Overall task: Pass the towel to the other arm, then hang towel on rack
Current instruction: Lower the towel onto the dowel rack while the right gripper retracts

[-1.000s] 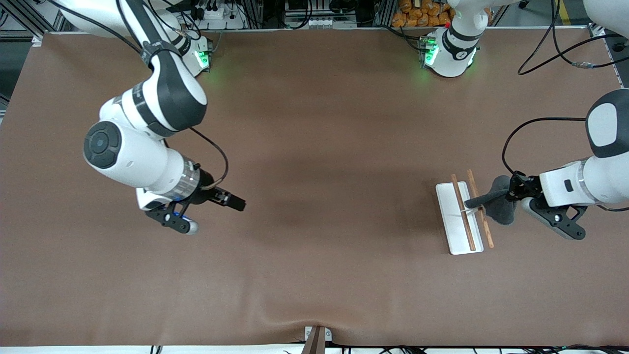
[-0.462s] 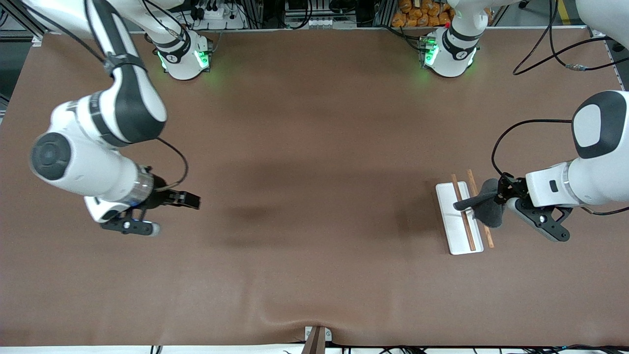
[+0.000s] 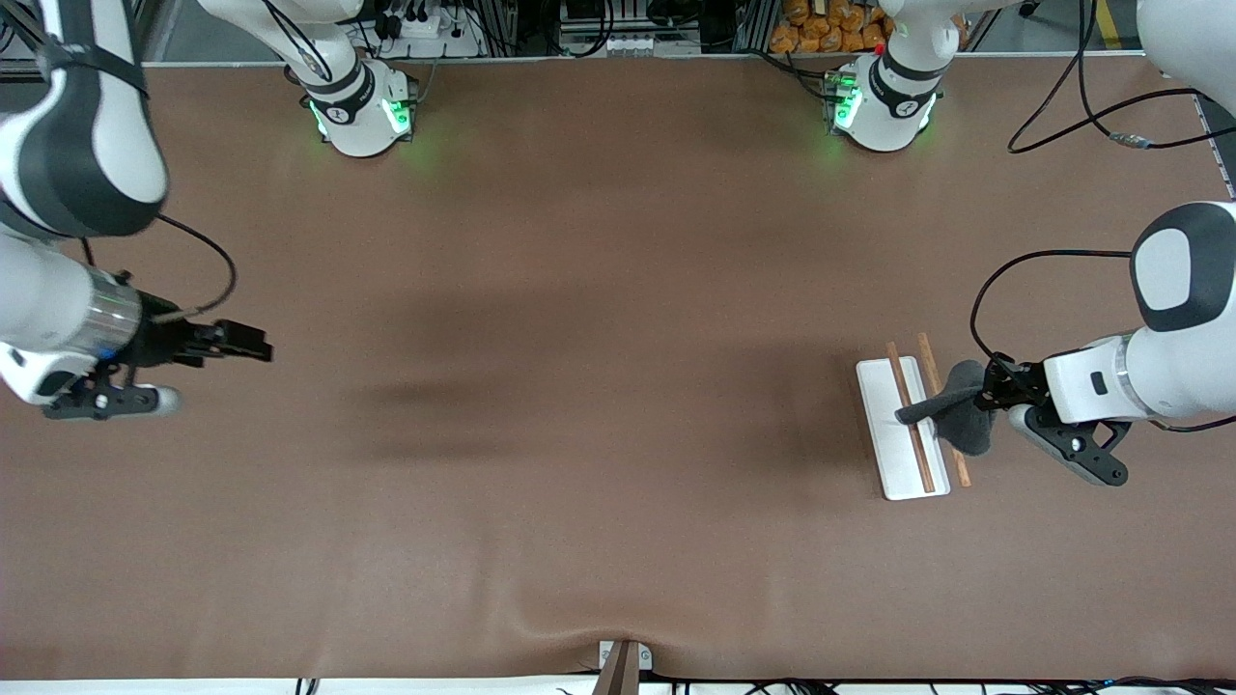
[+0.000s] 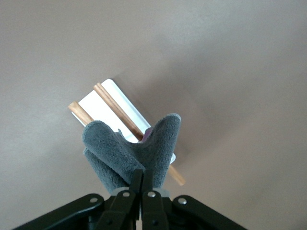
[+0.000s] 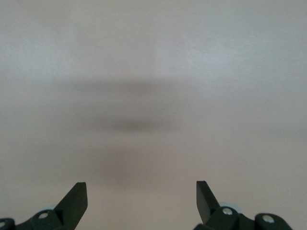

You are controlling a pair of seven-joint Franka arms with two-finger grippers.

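Hanging from the clamped left claw (image 3: 987, 396), the towel (image 3: 951, 413) crosses the rack (image 3: 903, 425) rods; right claw (image 3: 253, 345) waits empty, spread.

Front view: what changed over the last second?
The right hand, open and empty, pulled back toward the right arm's end of the table. The left hand, shut on the small dark grey soft towel, edged in over the rack of two thin brown wooden rods on a flat white base. The rack itself did not move.
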